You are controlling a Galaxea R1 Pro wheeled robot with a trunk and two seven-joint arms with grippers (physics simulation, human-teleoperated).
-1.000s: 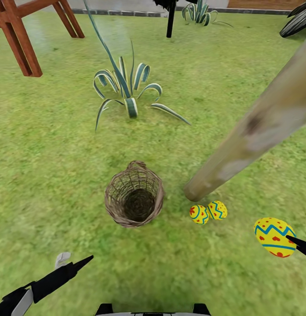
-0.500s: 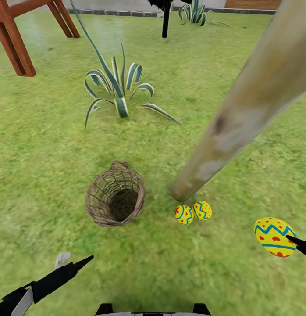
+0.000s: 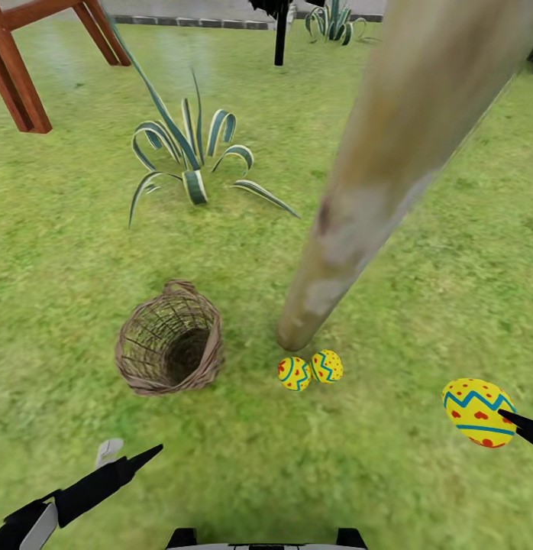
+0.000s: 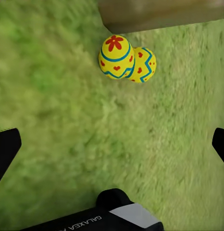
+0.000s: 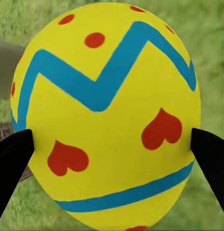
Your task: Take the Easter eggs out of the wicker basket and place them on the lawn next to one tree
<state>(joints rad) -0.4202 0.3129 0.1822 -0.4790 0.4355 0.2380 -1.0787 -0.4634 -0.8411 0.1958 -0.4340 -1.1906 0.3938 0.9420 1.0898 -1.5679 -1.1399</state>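
The right claw (image 5: 112,144) grips one Easter egg (image 3: 477,411) between its two fingers, above the lawn (image 3: 389,473). The other two eggs (image 3: 310,370) lie touching on the grass at the foot of the tree (image 3: 358,206), ahead of the open, empty left claw (image 4: 112,144). The wicker basket (image 3: 169,349) stands empty, forward of the left claw.

1. Easter eggs: three. Two (image 3: 295,373) (image 3: 327,366) lie touching on the lawn (image 3: 83,252) at the tree's base; the third egg (image 3: 477,412) is off the ground.
2. Wicker basket (image 3: 170,350): one.
3. Pale tree trunk (image 3: 389,168): one.
4. Striped spiky plants: two (image 3: 188,156) (image 3: 331,19).
5. Red-brown wooden frame (image 3: 26,53): one.
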